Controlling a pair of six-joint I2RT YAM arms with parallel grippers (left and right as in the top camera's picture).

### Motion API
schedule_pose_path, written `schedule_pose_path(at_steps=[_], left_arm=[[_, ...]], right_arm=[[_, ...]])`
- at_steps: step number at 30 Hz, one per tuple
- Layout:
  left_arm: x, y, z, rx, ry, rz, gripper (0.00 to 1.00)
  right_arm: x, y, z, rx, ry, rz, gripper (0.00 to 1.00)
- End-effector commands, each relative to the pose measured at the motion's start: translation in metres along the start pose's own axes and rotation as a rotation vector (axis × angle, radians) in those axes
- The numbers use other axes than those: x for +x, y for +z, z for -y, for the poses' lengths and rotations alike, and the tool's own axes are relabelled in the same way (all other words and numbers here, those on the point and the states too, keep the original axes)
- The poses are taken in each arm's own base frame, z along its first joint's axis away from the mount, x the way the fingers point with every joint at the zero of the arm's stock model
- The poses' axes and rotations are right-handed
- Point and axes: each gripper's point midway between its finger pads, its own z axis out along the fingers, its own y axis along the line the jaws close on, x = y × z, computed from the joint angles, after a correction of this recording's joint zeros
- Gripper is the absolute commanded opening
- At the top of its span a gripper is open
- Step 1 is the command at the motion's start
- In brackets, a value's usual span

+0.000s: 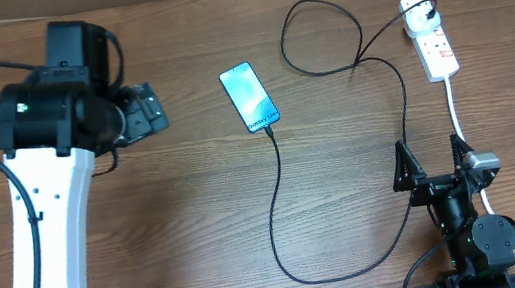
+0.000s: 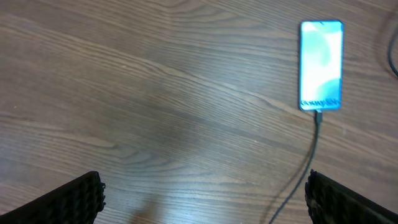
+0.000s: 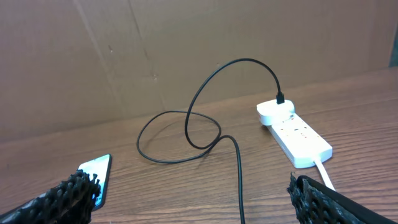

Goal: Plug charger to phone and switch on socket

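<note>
1. The phone (image 1: 251, 97) lies flat on the table (image 1: 198, 223) with its screen up and lit. It looks slim and glass-faced, so probably slippery and fragile. Hold it by its long edges, or pin it in place rather than lift it.
2. The charger (image 1: 284, 221) is a thin, limp black cable. Its tip meets the phone's near edge and looks seated, though I cannot be sure. From there it runs in a wide loop to the right of the phone. Take it at the stiff tip, not along the floppy run.
3. The socket (image 1: 434, 48) lies well right of the phone. It looks light and likely to slide, so switching it on calls for a press straight down.
4. The left end effector (image 1: 147, 109) sits left of the phone, spread and empty. The right end effector (image 1: 432, 165), right of the phone and nearer the robot, is also spread and empty.
</note>
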Motion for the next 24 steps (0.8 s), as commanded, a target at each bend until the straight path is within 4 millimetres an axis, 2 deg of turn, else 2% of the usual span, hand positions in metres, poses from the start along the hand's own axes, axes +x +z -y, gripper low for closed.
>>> schedule_pose_path(at_steps=[1,5,7,11,15,19,24], left_arm=[[0.007,-0.017,0.007,0.029,0.041,0.041,1.00],[0.009,-0.028,0.002,0.035,0.038,0.071,0.99],[0.016,-0.027,-0.004,0.023,0.038,0.072,1.00],[0.030,-0.009,-0.007,0.050,0.083,0.105,1.00],[0.047,0.005,0.007,0.173,0.216,0.156,1.00],[0.059,0.012,0.012,0.256,0.292,0.236,1.00],[0.074,0.015,0.011,0.313,0.293,0.310,1.00]], right_arm=[[0.002,0.000,0.001,0.007,0.005,0.005,1.00],[0.002,0.000,0.001,0.007,0.005,0.005,1.00],[0.002,0.000,0.001,0.007,0.005,0.005,1.00],[0.002,0.000,0.001,0.007,0.005,0.005,1.00],[0.002,0.000,0.001,0.007,0.005,0.005,1.00],[0.002,0.000,0.001,0.007,0.005,0.005,1.00],[0.002,0.000,0.001,0.007,0.005,0.005,1.00]])
